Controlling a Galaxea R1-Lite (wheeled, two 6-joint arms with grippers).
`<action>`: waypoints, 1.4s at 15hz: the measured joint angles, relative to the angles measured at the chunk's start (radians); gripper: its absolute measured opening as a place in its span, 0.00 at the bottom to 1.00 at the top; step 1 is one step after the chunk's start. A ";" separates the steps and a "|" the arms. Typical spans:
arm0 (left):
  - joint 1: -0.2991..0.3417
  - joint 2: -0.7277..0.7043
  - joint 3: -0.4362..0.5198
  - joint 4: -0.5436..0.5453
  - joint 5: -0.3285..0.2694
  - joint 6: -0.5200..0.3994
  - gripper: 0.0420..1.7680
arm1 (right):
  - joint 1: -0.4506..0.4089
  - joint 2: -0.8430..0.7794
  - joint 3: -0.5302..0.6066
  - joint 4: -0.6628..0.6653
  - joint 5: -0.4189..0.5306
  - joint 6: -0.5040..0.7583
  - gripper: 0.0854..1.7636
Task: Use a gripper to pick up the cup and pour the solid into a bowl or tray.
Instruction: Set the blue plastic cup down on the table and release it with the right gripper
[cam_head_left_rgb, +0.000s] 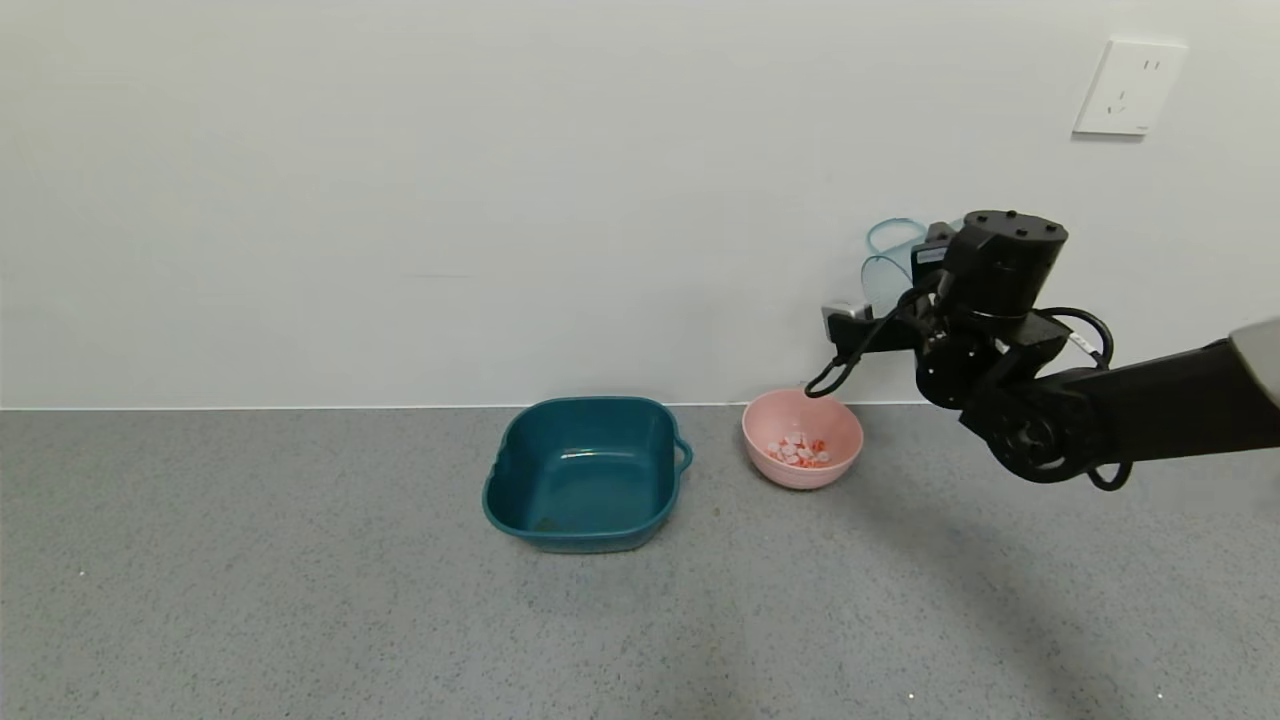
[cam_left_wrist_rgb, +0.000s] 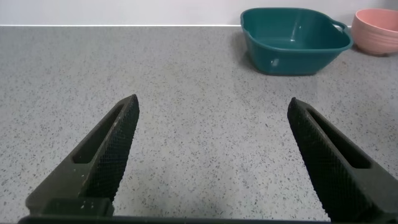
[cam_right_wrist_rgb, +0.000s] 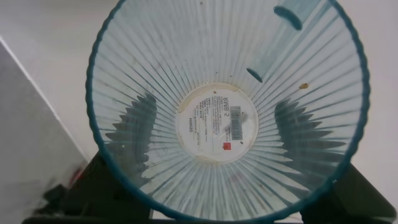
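My right gripper (cam_head_left_rgb: 915, 265) is shut on the transparent blue-green cup (cam_head_left_rgb: 890, 262) and holds it high in the air, above and to the right of the pale pink bowl (cam_head_left_rgb: 845, 440). In the right wrist view I look into the cup (cam_right_wrist_rgb: 155, 81); its ribbed inside holds no chunks, and the dark fingers (cam_right_wrist_rgb: 134, 134) show through its wall on both sides. The pink, orange-red and white chunks (cam_head_left_rgb: 798, 450) lie in the pink bowl. My left gripper (cam_left_wrist_rgb: 211, 109) is open and empty over bare countertop, out of the head view.
A dark teal square tub (cam_head_left_rgb: 585, 485) with handles stands left of the pink bowl; it also shows in the left wrist view (cam_left_wrist_rgb: 292, 40), beside the bowl (cam_left_wrist_rgb: 376, 30). A white wall with a socket (cam_head_left_rgb: 1130, 88) runs behind the grey speckled countertop (cam_head_left_rgb: 300, 600).
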 joint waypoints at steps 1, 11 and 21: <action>0.000 0.000 0.000 0.000 0.000 0.000 0.97 | -0.007 -0.014 0.026 0.000 -0.001 0.074 0.75; 0.000 0.000 0.000 0.000 0.000 0.000 0.97 | -0.049 -0.101 0.263 0.015 -0.002 0.906 0.74; 0.000 0.000 0.000 0.000 0.000 0.000 0.97 | 0.002 -0.237 0.426 0.415 0.233 1.669 0.74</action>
